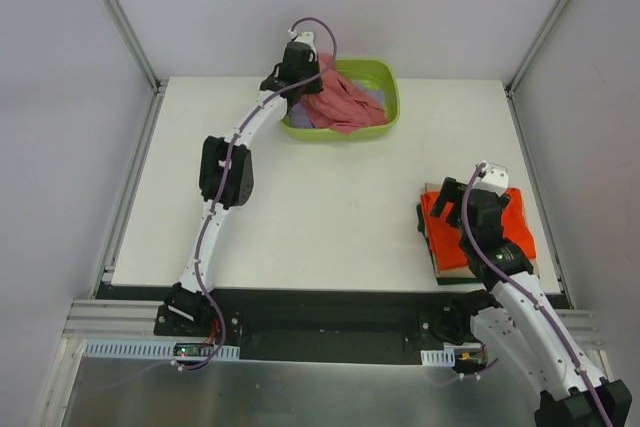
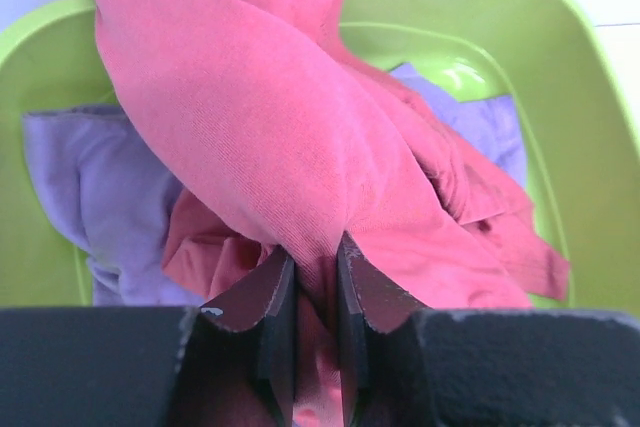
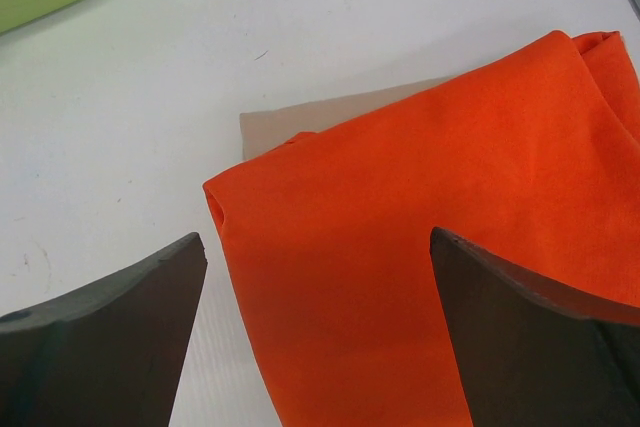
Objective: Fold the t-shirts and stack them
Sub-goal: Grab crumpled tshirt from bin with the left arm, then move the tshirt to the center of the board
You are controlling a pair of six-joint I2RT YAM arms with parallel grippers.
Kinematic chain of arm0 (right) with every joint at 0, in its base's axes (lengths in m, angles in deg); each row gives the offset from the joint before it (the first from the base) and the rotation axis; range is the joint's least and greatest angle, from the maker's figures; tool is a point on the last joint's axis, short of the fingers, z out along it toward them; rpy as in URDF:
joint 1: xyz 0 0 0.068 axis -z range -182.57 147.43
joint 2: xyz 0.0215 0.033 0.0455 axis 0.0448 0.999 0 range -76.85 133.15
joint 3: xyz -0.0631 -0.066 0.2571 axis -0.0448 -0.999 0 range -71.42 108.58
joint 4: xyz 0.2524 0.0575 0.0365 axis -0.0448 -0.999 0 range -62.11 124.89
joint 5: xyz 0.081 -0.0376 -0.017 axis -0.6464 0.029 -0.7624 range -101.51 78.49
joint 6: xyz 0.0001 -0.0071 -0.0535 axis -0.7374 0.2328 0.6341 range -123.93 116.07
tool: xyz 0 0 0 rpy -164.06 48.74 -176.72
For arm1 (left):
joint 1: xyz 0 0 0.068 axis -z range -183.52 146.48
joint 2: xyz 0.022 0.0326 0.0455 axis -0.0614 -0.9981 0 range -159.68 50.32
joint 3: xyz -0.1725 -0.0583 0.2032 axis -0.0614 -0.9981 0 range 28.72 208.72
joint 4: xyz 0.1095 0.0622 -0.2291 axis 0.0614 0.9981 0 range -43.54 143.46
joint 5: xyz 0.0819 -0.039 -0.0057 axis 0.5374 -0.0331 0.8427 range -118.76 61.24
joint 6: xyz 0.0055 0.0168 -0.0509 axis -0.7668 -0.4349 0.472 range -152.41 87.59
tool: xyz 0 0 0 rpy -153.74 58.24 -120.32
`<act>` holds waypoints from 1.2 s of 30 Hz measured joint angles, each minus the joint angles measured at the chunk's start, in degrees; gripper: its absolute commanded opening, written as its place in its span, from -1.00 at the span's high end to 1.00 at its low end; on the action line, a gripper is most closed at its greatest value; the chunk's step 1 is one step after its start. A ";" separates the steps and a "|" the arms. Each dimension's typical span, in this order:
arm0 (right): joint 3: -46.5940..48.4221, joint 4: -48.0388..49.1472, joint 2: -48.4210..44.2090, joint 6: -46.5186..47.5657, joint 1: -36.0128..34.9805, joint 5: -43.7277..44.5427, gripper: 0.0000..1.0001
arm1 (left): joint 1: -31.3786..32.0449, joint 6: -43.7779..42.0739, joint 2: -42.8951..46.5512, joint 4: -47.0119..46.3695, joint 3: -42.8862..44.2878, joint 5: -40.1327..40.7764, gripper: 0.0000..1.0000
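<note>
Left arm [image 1: 240, 142]: stretched far forward from its base, elbow bent, wrist tipped down.
Left gripper [image 2: 312, 267]: 2 fingers nearly together, pinching a fold of the salmon-red t-shirt [image 2: 250, 127] (cloth fills the gap).
Right arm [image 1: 515, 287]: folded close to its base.
Right gripper [image 3: 318, 239]: 2 fingers spread wide, holding nothing.

Lime-green plastic tub [image 1: 391, 97] near the far edge, white table [image 1: 330, 207] — faintly scuffed
</note>
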 measured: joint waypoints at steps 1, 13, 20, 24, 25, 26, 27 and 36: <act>0.00 0.00 0.00 0.00 0.00 0.02 -0.92 | 0.07 -0.02 0.70 0.00 -0.11 -0.61 1.00; 0.00 0.68 -0.15 0.00 0.00 0.31 -0.92 | 1.62 0.31 19.56 1.51 -5.22 -6.97 1.00; 0.00 1.25 -1.22 -0.50 0.00 -0.11 -0.92 | 2.71 1.60 39.71 1.53 -13.00 -13.84 1.00; 0.00 1.38 -2.93 -1.07 0.00 -1.60 -0.92 | 4.28 2.58 52.89 0.76 -20.39 -16.52 1.00; 0.00 1.36 -3.45 -1.18 0.00 -2.10 -0.92 | 4.66 2.95 56.13 0.66 -22.40 -17.25 1.00; 0.00 1.36 -3.87 -1.29 0.00 -2.47 -0.92 | 4.96 3.23 58.58 0.59 -24.00 -17.59 1.00; 0.00 1.36 -4.33 -1.31 0.00 -2.86 -0.92 | 5.05 3.61 61.22 0.31 -26.03 -17.90 1.00; 0.00 1.27 -7.67 -1.70 0.00 -6.10 -0.92 | 5.27 10.45 79.25 -0.26 -48.46 -17.66 0.88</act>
